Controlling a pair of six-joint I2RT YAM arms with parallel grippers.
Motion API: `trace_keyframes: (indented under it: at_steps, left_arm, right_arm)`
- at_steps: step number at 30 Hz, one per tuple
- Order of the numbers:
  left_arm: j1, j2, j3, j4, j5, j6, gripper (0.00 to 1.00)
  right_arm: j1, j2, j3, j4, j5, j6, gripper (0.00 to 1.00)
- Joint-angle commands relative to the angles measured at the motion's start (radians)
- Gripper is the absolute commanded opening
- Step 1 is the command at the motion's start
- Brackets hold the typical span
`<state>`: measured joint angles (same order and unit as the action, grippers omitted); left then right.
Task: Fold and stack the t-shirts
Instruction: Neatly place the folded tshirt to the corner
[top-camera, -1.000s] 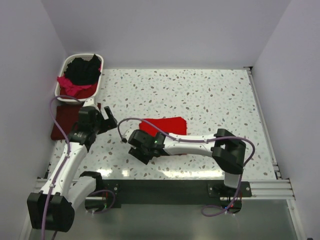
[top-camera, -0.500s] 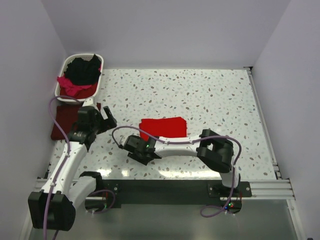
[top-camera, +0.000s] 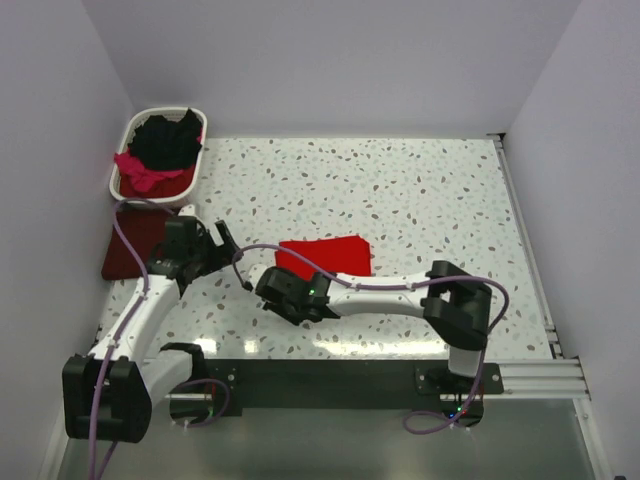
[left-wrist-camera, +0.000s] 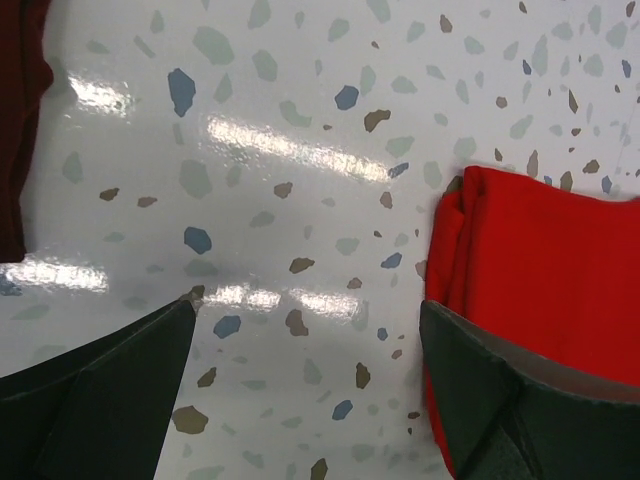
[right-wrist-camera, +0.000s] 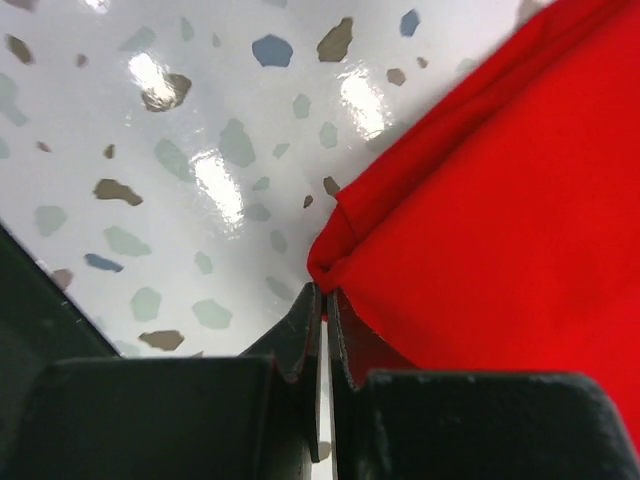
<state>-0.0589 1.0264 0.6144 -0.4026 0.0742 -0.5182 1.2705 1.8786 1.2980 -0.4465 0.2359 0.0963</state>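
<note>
Bright red cloth t-shirt (top-camera: 325, 255): folded into a flat rectangle near the middle of the white speckled table (top-camera: 430, 200)
Right gripper (right-wrist-camera: 325, 300): jaws pressed fully together, tips touching the red shirt's near-left folded corner; whether any cloth is nipped between them cannot be told
Left gripper (left-wrist-camera: 310, 380): jaws spread wide, holding nothing, above bare table between the two loose shirts
Dark maroon cloth t-shirt (top-camera: 125, 245): flat at the table's left edge, just in front of the basket
White plastic laundry basket (top-camera: 114, 185): far left corner, holding a crumpled black t-shirt (top-camera: 165, 140) and a magenta-pink t-shirt (top-camera: 140, 172)
</note>
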Motion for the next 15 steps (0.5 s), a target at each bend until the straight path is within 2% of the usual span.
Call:
trace_keyframes:
  at_steps: [1, 4, 6, 12, 15]
  left_arm:
    - [0.007, 0.018, -0.047, 0.079, 0.094, -0.08, 1.0]
    - [0.001, 0.037, -0.125, 0.188, 0.246, -0.167, 1.0]
    - [-0.028, 0.052, -0.162, 0.279, 0.286, -0.245, 1.0]
    - [-0.2, 0.126, -0.203, 0.43, 0.271, -0.407, 1.0]
    - [-0.213, 0.103, -0.258, 0.494, 0.246, -0.483, 1.0]
  right_arm:
    - [-0.011, -0.145, -0.048, 0.136, -0.021, 0.074, 0.0]
    - [-0.028, -0.196, -0.092, 0.178, -0.063, 0.115, 0.0]
    - [-0.029, -0.213, -0.114, 0.196, -0.082, 0.129, 0.0]
    - [-0.034, -0.213, -0.14, 0.229, -0.112, 0.161, 0.0]
    - [-0.036, -0.22, -0.151, 0.242, -0.115, 0.171, 0.0]
